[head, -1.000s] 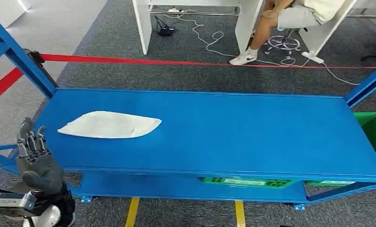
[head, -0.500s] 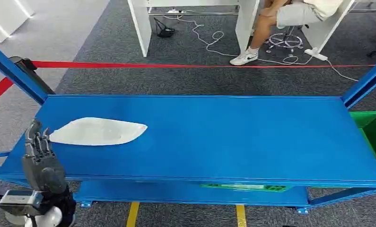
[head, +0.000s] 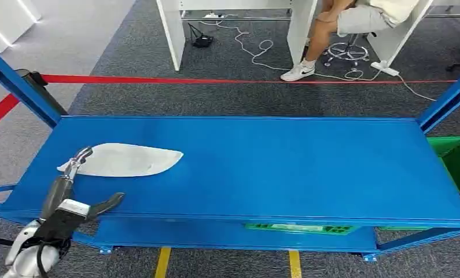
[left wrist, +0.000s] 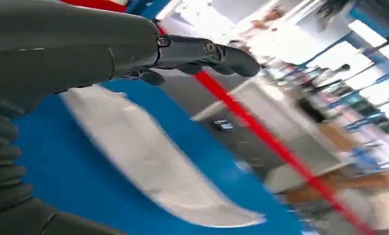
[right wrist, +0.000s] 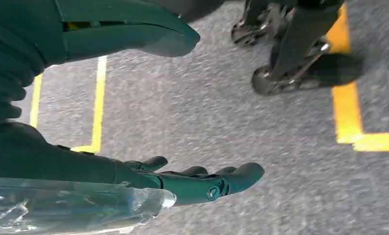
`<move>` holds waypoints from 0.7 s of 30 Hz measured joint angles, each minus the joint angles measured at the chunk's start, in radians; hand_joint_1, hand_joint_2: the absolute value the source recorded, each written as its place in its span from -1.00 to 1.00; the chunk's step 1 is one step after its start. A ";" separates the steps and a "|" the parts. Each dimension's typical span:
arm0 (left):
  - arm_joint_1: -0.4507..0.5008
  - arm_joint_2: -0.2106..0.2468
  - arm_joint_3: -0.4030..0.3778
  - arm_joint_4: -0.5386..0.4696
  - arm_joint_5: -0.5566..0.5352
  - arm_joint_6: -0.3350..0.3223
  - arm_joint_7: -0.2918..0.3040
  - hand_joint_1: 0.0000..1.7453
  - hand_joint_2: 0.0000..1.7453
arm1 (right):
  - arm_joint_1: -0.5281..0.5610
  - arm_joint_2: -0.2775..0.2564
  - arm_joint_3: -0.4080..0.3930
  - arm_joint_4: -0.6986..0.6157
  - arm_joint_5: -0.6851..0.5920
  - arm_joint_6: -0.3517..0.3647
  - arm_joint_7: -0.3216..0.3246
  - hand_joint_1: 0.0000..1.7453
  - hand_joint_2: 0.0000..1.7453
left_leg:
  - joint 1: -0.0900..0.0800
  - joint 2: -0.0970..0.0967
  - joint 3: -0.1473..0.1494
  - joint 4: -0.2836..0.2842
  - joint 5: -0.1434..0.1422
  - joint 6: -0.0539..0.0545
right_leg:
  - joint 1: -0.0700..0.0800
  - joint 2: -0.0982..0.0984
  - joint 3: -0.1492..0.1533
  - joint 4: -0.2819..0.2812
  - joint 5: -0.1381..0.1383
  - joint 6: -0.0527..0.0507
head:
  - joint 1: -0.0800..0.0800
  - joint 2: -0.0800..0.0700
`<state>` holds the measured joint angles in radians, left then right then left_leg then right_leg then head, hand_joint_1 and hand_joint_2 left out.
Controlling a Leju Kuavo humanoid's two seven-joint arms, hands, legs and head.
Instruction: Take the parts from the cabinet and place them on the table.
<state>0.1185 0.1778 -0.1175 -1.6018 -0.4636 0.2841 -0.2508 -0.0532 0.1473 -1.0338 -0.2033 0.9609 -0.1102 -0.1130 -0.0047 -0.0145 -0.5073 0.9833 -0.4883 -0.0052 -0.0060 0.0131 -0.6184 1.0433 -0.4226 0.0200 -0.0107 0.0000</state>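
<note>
The left hand (head: 71,191), fingers spread and holding nothing, reaches over the blue shelf (head: 285,168) toward the white part (head: 126,160); the right hand (right wrist: 148,176) hangs open above the floor.

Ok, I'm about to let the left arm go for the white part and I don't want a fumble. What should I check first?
1. Left hand empty, thumb and fingers apart: ok.
2. White part lying flat on the blue shelf, nothing on it: ok.
3. Fingertips touching the part's near end: cannot tell.
4. Right hand out of the way, hanging over the floor: ok.
5. Seated person beyond the red tape, away from the shelf: ok.
</note>
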 joint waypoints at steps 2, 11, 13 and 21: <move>0.001 0.034 -0.006 0.000 -0.075 -0.042 0.102 -1.00 1.00 | -0.001 0.001 0.000 0.000 0.001 0.004 -0.048 -1.00 1.00 | 0.000 0.000 0.000 0.000 0.000 0.000 | 0.000 0.000 0.000 0.000 0.000 0.000 | 0.000 0.000; -0.098 0.162 -0.068 0.049 -0.269 -0.210 0.187 -1.00 1.00 | -0.012 -0.002 -0.004 0.000 -0.015 0.011 -0.099 -1.00 1.00 | 0.000 0.000 0.000 0.000 0.001 0.000 | 0.000 0.000 0.000 -0.001 0.001 0.000 | 0.000 0.000; -0.120 0.172 -0.084 0.061 -0.279 -0.224 0.187 -1.00 1.00 | -0.012 -0.002 -0.004 0.000 -0.017 0.012 -0.097 -1.00 1.00 | 0.000 0.000 0.000 0.000 0.001 0.000 | 0.000 0.001 0.000 -0.001 0.001 0.000 | 0.000 0.000; -0.237 0.199 -0.163 0.135 -0.360 -0.215 0.189 -1.00 1.00 | -0.010 0.002 -0.023 0.001 -0.027 0.005 0.020 -1.00 1.00 | 0.000 0.000 0.001 0.000 0.002 0.000 | 0.000 0.000 -0.001 -0.001 0.002 0.000 | 0.000 0.000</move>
<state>-0.1181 0.3769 -0.2804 -1.4664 -0.8237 0.0695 -0.0614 -0.0631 0.1488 -1.0563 -0.2022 0.9335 -0.1049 -0.0934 -0.0051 -0.0144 -0.5061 0.9836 -0.4866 -0.0054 -0.0060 0.0135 -0.6190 1.0424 -0.4210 0.0201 -0.0103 0.0000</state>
